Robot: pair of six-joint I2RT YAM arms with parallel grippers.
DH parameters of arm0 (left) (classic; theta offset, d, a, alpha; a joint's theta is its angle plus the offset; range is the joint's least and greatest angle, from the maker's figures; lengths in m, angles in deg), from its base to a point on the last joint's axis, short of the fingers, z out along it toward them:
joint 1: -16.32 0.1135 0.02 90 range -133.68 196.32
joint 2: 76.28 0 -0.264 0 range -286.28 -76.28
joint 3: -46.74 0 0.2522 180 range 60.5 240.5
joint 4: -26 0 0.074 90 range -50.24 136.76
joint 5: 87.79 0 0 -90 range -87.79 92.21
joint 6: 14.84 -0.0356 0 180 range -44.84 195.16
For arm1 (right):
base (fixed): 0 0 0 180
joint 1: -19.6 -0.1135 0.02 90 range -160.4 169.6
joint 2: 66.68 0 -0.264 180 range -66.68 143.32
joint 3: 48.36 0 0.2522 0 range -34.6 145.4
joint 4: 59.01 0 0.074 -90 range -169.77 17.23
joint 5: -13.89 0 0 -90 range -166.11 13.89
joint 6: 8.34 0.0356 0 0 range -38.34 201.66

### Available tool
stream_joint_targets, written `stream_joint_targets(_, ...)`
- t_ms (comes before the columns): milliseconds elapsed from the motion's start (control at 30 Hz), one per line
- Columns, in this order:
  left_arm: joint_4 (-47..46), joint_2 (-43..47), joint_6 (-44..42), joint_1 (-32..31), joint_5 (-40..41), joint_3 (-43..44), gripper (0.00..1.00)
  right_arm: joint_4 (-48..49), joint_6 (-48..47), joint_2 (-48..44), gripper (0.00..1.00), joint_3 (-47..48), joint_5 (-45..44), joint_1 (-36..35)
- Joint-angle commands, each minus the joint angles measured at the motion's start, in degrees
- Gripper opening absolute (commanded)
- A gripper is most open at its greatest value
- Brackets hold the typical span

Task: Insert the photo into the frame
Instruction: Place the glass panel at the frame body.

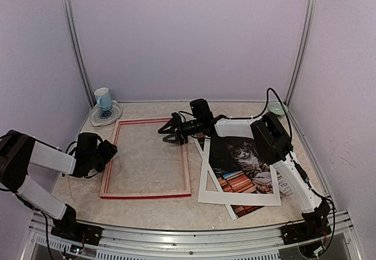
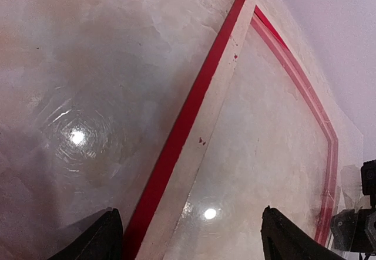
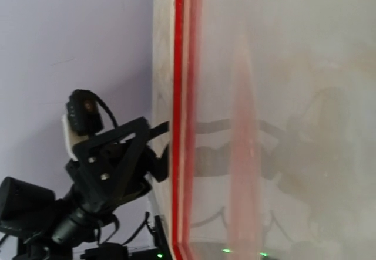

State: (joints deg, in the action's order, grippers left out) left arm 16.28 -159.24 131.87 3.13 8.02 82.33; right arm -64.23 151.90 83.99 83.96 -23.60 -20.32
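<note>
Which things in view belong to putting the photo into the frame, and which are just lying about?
Job in hand:
- frame
- photo
- mat, lying over the photo

Lying about:
- cup
- plate under the cup
</note>
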Motion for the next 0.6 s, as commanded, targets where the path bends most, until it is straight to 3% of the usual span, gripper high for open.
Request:
stream_joint_targets(0, -0.6, 0.3, 1.2, -1.6, -5.4, -1.2, 0.8, -7.3, -4.9, -0.1, 0.54, 2.5, -0.9, -0.5)
stream_joint_targets(100, -0.7, 0.6, 1.3, -1.8, -5.4, -1.2, 0.8, -12.1, -7.2, -0.3, 0.68, 3.9, -1.8, -0.4)
stream_joint_targets(200, -1.0, 0.7, 1.4, -2.0, -5.4, -1.3, 0.8, -15.8, -9.2, -0.7, 0.74, 4.9, -2.7, -0.4)
stream_joint_targets(567, -1.9, 0.8, 1.7, -2.6, -5.5, -1.3, 0.8, -31.5, -17.7, -1.2, 0.78, 11.4, -7.5, -0.2)
